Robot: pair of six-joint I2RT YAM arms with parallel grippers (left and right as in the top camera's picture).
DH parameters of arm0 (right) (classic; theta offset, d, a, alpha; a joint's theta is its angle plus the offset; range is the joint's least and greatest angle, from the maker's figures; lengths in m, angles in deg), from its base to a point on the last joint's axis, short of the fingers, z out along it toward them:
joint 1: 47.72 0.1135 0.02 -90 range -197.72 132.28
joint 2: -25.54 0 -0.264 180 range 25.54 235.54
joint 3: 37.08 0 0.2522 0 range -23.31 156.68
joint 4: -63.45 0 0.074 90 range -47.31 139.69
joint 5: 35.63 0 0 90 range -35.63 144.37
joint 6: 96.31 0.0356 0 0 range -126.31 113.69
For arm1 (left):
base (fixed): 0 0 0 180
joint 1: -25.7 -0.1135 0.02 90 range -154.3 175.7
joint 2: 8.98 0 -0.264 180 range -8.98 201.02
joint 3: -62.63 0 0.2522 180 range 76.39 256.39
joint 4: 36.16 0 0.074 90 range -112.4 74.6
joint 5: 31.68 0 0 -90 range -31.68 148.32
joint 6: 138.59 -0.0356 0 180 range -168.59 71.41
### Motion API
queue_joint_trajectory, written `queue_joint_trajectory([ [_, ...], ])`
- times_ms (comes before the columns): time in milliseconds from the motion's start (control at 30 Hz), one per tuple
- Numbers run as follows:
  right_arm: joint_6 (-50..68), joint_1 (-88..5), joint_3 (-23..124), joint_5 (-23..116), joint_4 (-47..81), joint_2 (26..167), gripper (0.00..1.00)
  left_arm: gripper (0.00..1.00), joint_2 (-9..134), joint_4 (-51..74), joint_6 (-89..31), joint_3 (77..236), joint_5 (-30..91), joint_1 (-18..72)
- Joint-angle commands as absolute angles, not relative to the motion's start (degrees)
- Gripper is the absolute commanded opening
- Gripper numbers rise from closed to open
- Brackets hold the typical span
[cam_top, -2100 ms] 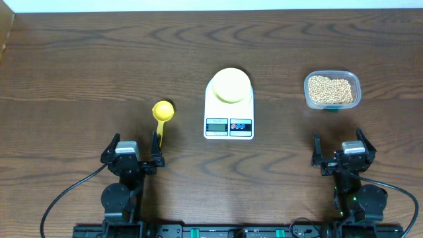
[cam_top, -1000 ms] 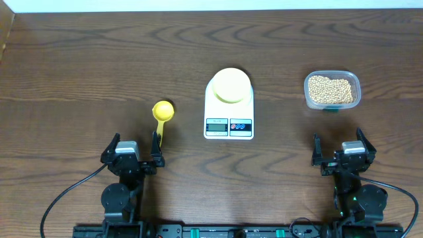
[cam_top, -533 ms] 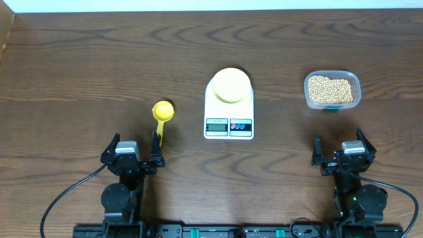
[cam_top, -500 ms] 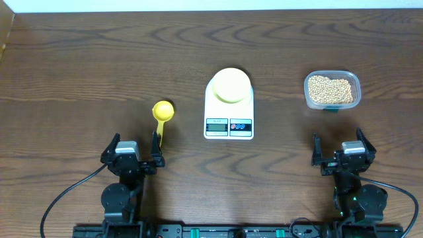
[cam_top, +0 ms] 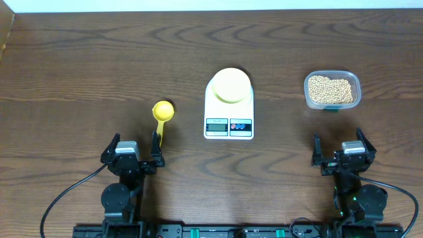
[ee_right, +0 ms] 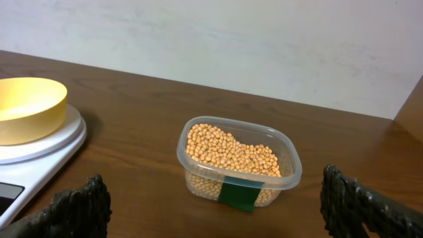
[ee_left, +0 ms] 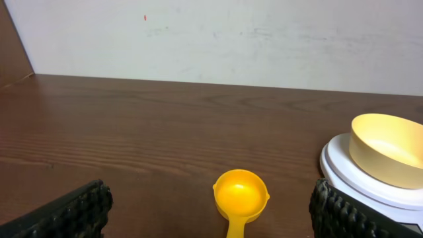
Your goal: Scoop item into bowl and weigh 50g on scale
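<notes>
The white scale [cam_top: 229,106] sits mid-table with the pale yellow bowl [cam_top: 230,85] on its platform; the bowl [ee_left: 388,148] [ee_right: 26,108] looks empty. Small beige beans [cam_top: 330,89] [ee_right: 231,152] fill a clear plastic tub [cam_top: 332,90] at the right. A bright yellow scoop [cam_top: 162,112] [ee_left: 240,197] lies left of the scale, its handle pointing toward my left gripper [cam_top: 131,149]. That gripper [ee_left: 211,215] is open, high above the table at the near edge, nothing between its fingers. My right gripper [cam_top: 339,149] [ee_right: 215,208] is open too, near the front right, facing the tub.
A dark wooden table [cam_top: 99,59] spans the view, with a pale wall [ee_left: 218,33] behind its far edge. A green tape strip [ee_right: 238,194] marks the tub's front.
</notes>
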State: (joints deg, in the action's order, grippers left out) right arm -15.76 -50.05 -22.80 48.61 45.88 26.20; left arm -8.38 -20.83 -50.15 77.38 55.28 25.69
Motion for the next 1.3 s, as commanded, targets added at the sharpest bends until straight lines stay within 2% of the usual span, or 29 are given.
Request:
queue_joint_trajectory([
  [0, -15.1, -49.7, -23.0, 48.9, 45.8, 25.9, 0.99, 0.98, -8.6, -18.4, -51.0, 76.6, 55.4, 25.3],
  [500, -15.1, -49.7, -23.0, 48.9, 45.8, 25.9, 0.99, 0.98, -8.6, -18.6, -50.8, 76.6, 55.2, 25.3],
  [567, -15.1, -49.7, -23.0, 48.9, 45.8, 25.9, 0.99, 0.98, -8.6, -19.7, -47.5, 76.6, 49.5, 25.4],
  [667, -15.1, -49.7, -23.0, 48.9, 45.8, 25.9, 0.99, 0.98, -8.6, -22.8, -40.9, 76.6, 31.9, 25.4],
  [767, -15.1, -49.7, -23.0, 48.9, 45.8, 25.9, 0.99, 0.98, -8.6, -29.6, -40.2, 76.6, 20.2, 25.4],
  [967, -15.1, -49.7, -23.0, 48.9, 45.8, 25.9, 0.99, 0.98, -8.6, -41.6, -41.4, 76.8, 22.4, 25.4],
  [1067, -15.1, -49.7, -23.0, 48.9, 45.8, 25.9, 0.99, 0.98, -8.6, -42.8, -41.4, 79.4, 24.5, 25.4],
  [1167, -15.1, -49.7, -23.0, 48.9, 45.8, 25.9, 0.99, 0.98, -7.4, -36.6, -41.4, 85.2, 29.7, 25.4],
  [1267, -15.1, -49.7, -23.0, 48.9, 45.8, 25.9, 0.99, 0.98, -2.9, -21.7, -41.4, 95.0, 34.2, 25.4],
])
